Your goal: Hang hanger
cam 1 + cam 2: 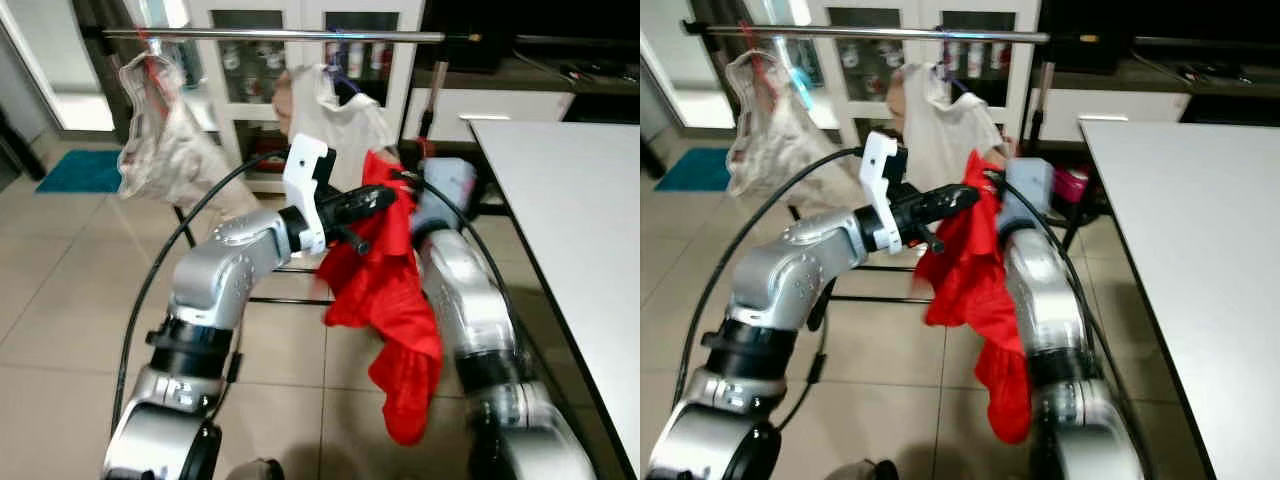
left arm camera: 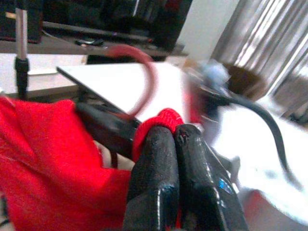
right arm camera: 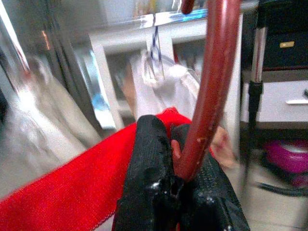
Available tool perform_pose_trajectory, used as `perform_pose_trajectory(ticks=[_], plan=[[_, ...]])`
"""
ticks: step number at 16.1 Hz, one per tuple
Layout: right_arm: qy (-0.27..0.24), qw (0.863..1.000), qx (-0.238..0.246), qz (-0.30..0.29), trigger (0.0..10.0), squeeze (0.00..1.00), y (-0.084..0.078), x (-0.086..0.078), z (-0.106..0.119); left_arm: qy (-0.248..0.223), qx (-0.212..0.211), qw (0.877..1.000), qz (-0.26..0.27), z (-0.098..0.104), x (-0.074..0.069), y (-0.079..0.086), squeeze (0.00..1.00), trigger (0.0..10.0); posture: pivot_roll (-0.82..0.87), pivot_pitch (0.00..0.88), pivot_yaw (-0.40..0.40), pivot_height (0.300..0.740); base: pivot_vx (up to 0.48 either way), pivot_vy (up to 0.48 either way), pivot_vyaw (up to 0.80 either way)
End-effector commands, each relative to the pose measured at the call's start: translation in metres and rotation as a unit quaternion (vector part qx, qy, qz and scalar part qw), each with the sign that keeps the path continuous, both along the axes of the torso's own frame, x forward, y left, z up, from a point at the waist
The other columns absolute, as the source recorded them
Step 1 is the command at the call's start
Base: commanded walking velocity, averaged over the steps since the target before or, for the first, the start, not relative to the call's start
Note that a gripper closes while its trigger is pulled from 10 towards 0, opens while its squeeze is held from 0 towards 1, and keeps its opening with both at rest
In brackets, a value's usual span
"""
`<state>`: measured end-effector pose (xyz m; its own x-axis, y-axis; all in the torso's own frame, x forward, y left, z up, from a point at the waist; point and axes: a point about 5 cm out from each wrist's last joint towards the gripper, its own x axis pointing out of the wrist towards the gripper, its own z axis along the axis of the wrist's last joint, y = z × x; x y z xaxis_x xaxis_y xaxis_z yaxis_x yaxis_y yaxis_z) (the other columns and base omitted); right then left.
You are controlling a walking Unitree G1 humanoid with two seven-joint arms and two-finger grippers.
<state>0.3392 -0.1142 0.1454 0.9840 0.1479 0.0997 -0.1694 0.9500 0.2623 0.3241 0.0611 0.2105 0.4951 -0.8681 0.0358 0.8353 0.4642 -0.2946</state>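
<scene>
Hanger hook rises from the clamped right claw.

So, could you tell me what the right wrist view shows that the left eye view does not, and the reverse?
The right wrist view shows, close up, the right gripper shut on the dark red hanger hook and red fabric.

The left eye view takes in the silver rail, the beige garment hanging near its left end, the white table and the left gripper at the red garment.

Both show the red garment and the white garment on the rail.
</scene>
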Motion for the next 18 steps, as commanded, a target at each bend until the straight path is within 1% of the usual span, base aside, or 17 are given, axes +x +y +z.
perform_pose_trajectory(ticks=[1,2,3,4,5,6,7,8,9,10,11,12,13,14,15,16,18], plan=[[-0.029,0.997,0.064,-0.023,0.0,0.0,-0.015,-0.007,0.003,-0.014,-0.017,1.0,0.021,0.015,0.005,0.011,0.0,0.0,-0.12,0.0,0.029,0.74,0.0,0.0,0.0],[-0.035,0.992,0.107,-0.049,0.0,0.0,-0.025,-0.013,-0.002,-0.008,-0.014,1.0,0.018,0.013,0.003,0.011,0.0,0.0,-0.12,0.0,0.035,0.74,0.0,0.0,0.0],[-0.038,0.988,0.138,-0.055,0.0,0.0,-0.029,-0.018,-0.005,-0.002,-0.012,1.0,0.015,0.012,0.001,0.012,0.0,0.0,-0.12,0.0,0.052,0.74,0.0,0.0,0.0],[-0.036,0.989,0.137,-0.052,0.0,0.0,-0.03,-0.019,-0.005,0.0,-0.01,1.0,0.012,0.012,0.001,0.012,0.0,0.0,-0.12,0.0,0.06,0.74,0.0,0.0,0.0],[0.002,0.994,0.105,-0.021,0.0,0.0,-0.025,-0.017,-0.014,0.003,-0.007,1.0,0.01,0.015,0.005,0.014,0.0,0.0,-0.11,0.0,0.079,0.74,0.0,0.0,0.0],[0.014,0.997,0.081,-0.006,0.0,0.0,-0.022,-0.014,-0.017,0.007,-0.006,1.0,0.005,0.019,0.008,0.013,0.0,0.0,-0.1,0.0,0.088,0.74,0.0,0.0,0.0],[0.001,0.996,0.094,-0.008,0.0,0.0,-0.023,-0.01,-0.011,0.02,-0.002,1.0,-0.015,0.02,0.006,0.009,0.0,0.0,-0.1,0.0,0.098,0.74,0.0,0.0,0.0],[-0.001,0.994,0.107,-0.006,0.0,0.0,-0.022,-0.002,-0.004,0.034,0.012,0.998,-0.045,0.014,-0.002,-0.002,0.0,0.0,-0.09,0.0,0.101,0.74,0.0,0.0,0.0],[0.005,0.995,0.103,0.003,0.0,0.0,-0.019,0.002,-0.002,0.041,0.019,0.997,-0.059,0.01,-0.007,-0.007,0.0,0.0,-0.09,0.0,0.101,0.74,0.0,0.0,0.0],[0.019,0.996,0.084,0.019,0.0,0.0,-0.014,0.008,-0.001,0.049,0.034,0.995,-0.076,0.001,-0.014,-0.016,0.0,0.0,-0.1,0.0,0.099,0.74,0.0,0.0,0.0],[0.021,0.997,0.075,0.029,0.0,0.0,-0.009,0.015,0.005,0.058,0.062,0.992,-0.09,-0.011,-0.02,-0.023,0.0,0.0,-0.1,0.0,0.083,0.74,0.0,0.0,0.0],[0.014,0.996,0.075,0.037,0.0,0.0,-0.008,0.018,0.011,0.057,0.084,0.991,-0.084,-0.017,-0.021,-0.023,0.0,1.5,-0.11,0.0,0.076,0.74,0.0,0.0,0.0],[0.009,0.996,0.072,0.042,0.0,0.0,-0.008,0.019,0.015,0.047,0.11,0.991,-0.057,-0.02,-0.015,-0.018,0.0,10.0,-0.11,0.0,0.07,0.74,0.0,0.0,0.0],[0.001,0.997,0.066,0.049,0.0,0.0,-0.008,0.02,0.02,0.034,0.125,0.991,-0.016,-0.02,-0.005,-0.006,0.0,10.0,-0.12,0.0,0.069,0.74,0.0,0.0,0.0],[-0.006,0.997,0.059,0.057,0.0,0.0,-0.009,0.021,0.024,0.026,0.112,0.993,0.005,-0.015,0.0,0.002,1.0,10.0,-0.13,0.0,0.068,0.74,0.0,0.0,0.0],[-0.012,0.997,0.048,0.065,0.0,0.0,-0.01,0.021,0.028,0.018,0.098,0.995,0.01,-0.008,0.002,0.008,1.0,10.0,-0.14,0.0,0.065,0.74,0.0,0.0,0.0],[-0.014,0.997,0.025,0.076,0.0,0.0,-0.013,0.021,0.029,0.0,0.112,0.994,-0.009,-0.002,-0.004,0.012,1.0,10.0,-0.13,0.0,0.05,0.74,0.0,0.0,0.0]])
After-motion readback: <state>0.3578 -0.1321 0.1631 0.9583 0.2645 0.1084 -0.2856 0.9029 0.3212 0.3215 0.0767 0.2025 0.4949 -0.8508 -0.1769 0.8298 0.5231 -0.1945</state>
